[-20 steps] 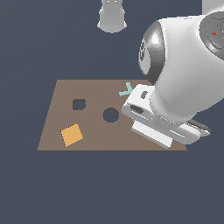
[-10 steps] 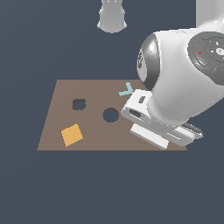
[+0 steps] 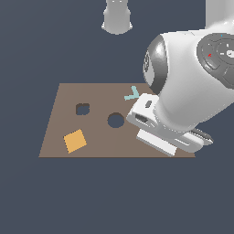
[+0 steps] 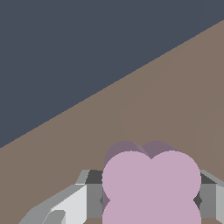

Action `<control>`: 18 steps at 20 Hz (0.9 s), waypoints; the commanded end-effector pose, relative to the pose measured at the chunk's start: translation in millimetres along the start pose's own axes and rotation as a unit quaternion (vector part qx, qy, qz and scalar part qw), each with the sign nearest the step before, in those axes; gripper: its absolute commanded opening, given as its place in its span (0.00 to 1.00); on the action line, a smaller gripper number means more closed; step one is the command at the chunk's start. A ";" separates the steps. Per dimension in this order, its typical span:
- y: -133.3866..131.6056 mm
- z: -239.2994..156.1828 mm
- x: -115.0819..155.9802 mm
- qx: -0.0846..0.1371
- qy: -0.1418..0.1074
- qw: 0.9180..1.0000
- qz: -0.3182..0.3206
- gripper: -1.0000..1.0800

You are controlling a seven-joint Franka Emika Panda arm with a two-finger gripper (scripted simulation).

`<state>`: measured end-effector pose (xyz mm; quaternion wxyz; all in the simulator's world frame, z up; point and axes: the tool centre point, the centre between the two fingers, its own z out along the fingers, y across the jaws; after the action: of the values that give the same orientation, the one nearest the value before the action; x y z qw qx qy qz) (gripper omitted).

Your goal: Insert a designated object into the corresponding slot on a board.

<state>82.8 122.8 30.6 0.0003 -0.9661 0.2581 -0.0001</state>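
Note:
In the wrist view the designated object [image 4: 151,186], a lilac-pink block with bumpy rounded edges, sits between my grey fingers [image 4: 94,194], and my gripper [image 4: 151,197] is shut on it just above the brown board [image 4: 175,100]. In the exterior view the white hand [image 3: 160,130] hangs over the right part of the board [image 3: 91,93], and the arm hides the block and the fingertips. The slot [image 3: 82,109], a small dark wavy-edged squarish hole, lies far off toward the exterior view's left.
A round dark hole [image 3: 115,120] lies between the slot and my hand. An orange square tile [image 3: 75,140] rests near the board's front left corner. A small teal Y-shaped piece [image 3: 132,94] sits beside the hand. A grey-white cylinder [image 3: 117,18] stands beyond the board.
The arm's big upper joint has turned and shifted a little. The hand has stayed over the board's right part, and the pieces on the board have not moved.

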 end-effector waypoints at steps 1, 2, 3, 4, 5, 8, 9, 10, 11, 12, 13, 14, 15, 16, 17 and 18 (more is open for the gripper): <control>0.1 0.0 0.1 0.000 0.000 1.000 0.000 0.00; 0.4 0.0 0.2 0.000 0.000 1.000 0.000 0.00; 0.7 0.0 0.0 0.000 0.000 1.000 -0.001 0.00; 1.3 0.0 -0.2 0.000 0.000 1.000 -0.001 0.00; 2.3 0.0 -0.5 0.000 0.000 1.000 -0.003 0.00; 6.9 -0.2 -1.7 0.000 0.000 1.000 -0.008 0.00; 9.1 -0.3 -2.2 0.000 0.000 1.000 -0.011 0.00; 11.6 -0.4 -2.7 0.000 0.000 1.000 -0.014 0.00; 14.4 -0.5 -3.4 0.000 0.000 1.000 -0.017 0.00; 17.7 -0.6 -4.1 0.000 0.000 1.000 -0.021 0.00; 21.2 -0.7 -4.8 0.000 0.000 1.000 -0.025 0.00; 25.2 -0.9 -5.6 0.000 0.000 1.000 -0.030 0.00; 29.6 -1.0 -6.5 0.000 0.000 0.999 -0.035 0.00; 34.4 -1.2 -7.3 0.000 0.000 0.999 -0.041 0.00; 39.6 -1.4 -8.2 0.000 0.000 0.999 -0.047 0.00; 45.2 -1.6 -9.0 0.000 0.000 0.999 -0.053 0.00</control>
<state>57.3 94.7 31.6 0.0002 -0.9767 0.2148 0.0004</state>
